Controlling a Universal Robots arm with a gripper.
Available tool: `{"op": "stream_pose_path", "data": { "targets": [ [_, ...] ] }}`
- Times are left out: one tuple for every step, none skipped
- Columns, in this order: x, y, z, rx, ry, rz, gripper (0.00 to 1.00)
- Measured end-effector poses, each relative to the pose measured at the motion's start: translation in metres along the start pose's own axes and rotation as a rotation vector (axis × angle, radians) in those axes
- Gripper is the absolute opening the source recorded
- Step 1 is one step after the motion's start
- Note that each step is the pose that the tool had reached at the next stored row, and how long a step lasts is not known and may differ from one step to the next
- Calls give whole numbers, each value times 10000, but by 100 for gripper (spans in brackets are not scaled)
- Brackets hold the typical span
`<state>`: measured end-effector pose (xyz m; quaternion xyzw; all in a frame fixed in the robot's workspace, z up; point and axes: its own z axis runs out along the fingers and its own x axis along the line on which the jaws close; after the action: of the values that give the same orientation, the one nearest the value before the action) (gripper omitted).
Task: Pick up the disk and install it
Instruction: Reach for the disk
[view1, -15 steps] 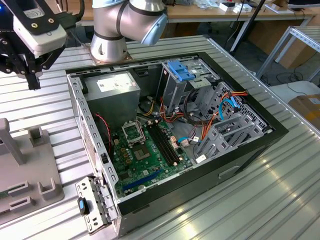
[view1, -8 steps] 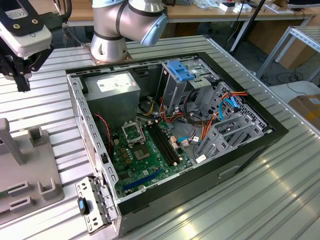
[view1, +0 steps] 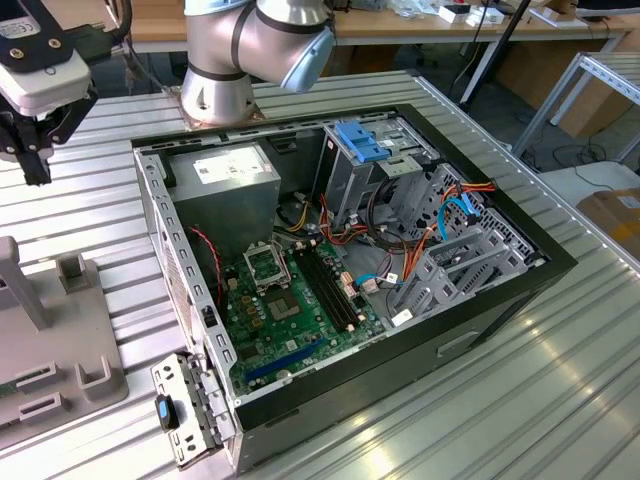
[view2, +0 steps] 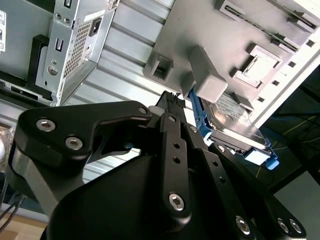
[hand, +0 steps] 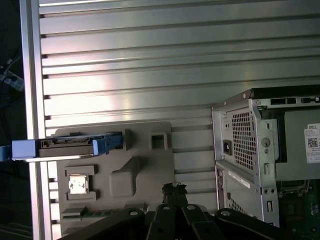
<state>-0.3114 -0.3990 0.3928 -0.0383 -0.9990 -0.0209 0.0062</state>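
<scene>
Disk (hand: 65, 145) is standing on edge in a holder (hand: 145, 170) near the tool (hand: 173, 187), which is hanging closed and empty; probably stiff, heavyish, shock-sensitive, so grip its flat faces.

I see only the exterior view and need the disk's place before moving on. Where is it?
Observer: In the first wrist view the disk stands on edge in a slot of the grey fixture, beside the computer case and not inside it.
Operator: Is the end effector on it?
Observer: No. In the second wrist view the end effector is closed and empty, apart from the disk.
Operator: Anything else on that fixture?
Observer: A small silvery square part lies flat in a recess near the disk's slot.
</scene>
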Motion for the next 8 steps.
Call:
{"op": "stream_pose_path", "data": {
  "targets": [
    [32, -2, 1, 0, 0, 0, 11],
    [50, -4, 1, 0, 0, 0, 11],
    [103, -8, 2, 0, 0, 1, 11],
    [129, -10, 3, 0, 1, 0, 11],
    [158, -12, 3, 0, 1, 1, 11],
    [160, -13, 3, 0, 0, -1, 11],
    [162, -12, 3, 1, 1, 0, 11],
    [163, -13, 3, 0, 1, 0, 11]
  ]
}}
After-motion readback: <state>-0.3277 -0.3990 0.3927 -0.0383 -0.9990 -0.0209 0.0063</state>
